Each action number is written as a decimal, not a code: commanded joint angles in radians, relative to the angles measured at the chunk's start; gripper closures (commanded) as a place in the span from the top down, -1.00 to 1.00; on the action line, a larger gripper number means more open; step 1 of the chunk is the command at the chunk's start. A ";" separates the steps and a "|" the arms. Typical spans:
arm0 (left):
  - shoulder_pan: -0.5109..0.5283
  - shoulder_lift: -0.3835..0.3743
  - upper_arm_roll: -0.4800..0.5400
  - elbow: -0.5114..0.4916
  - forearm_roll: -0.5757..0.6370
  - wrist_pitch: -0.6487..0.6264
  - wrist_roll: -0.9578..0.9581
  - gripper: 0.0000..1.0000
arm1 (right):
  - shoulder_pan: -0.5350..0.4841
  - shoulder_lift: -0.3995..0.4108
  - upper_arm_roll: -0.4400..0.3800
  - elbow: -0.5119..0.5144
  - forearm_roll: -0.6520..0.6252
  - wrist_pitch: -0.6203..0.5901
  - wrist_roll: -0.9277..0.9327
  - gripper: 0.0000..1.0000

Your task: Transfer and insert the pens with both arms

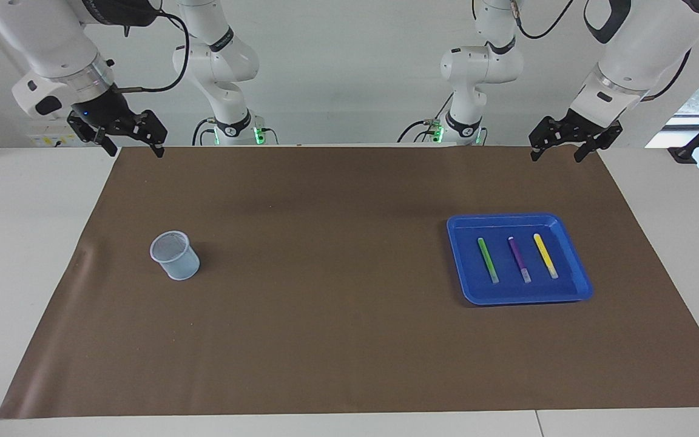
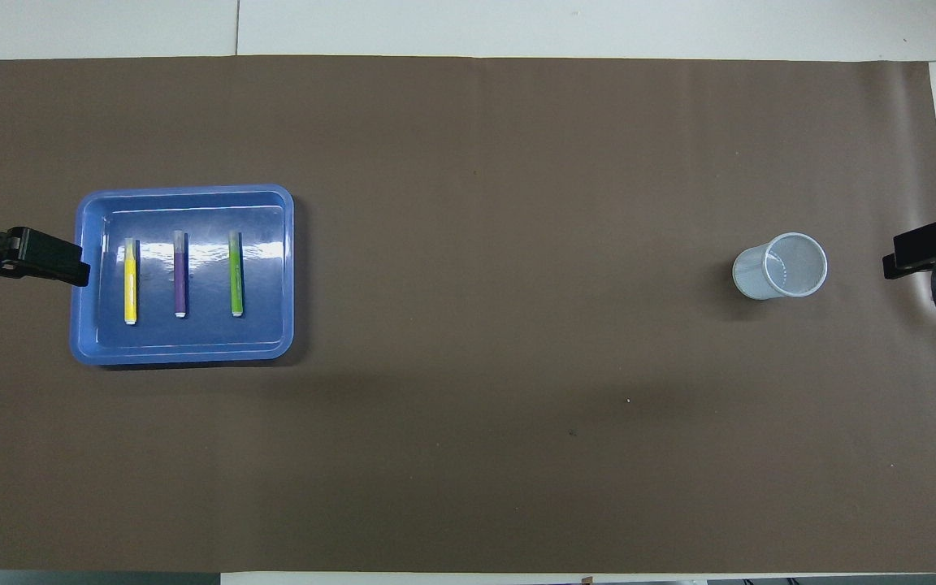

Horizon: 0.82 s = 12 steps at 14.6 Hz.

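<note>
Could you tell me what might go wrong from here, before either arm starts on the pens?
1. The green pen, purple pen and yellow pen lie flat and close together in the blue tray; picking one may nudge its neighbour.
2. The mesh cup stands at the right arm's end, apart from the tray, so a hand-over in the air seems needed; a slim pen could slip there.
3. The cup looks light and may tip on insertion.
</note>
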 commanded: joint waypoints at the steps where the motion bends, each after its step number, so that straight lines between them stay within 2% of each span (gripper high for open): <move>1: -0.013 -0.009 0.006 -0.019 0.021 0.016 -0.006 1.00 | -0.015 0.005 0.007 0.007 0.014 0.001 -0.027 1.00; 8: -0.010 -0.009 0.006 -0.019 0.021 0.022 -0.018 1.00 | -0.015 0.003 0.005 0.005 0.014 0.001 -0.027 1.00; 12: -0.010 0.002 0.004 -0.040 0.021 0.109 -0.007 1.00 | -0.018 0.000 0.000 -0.001 0.034 -0.004 -0.023 1.00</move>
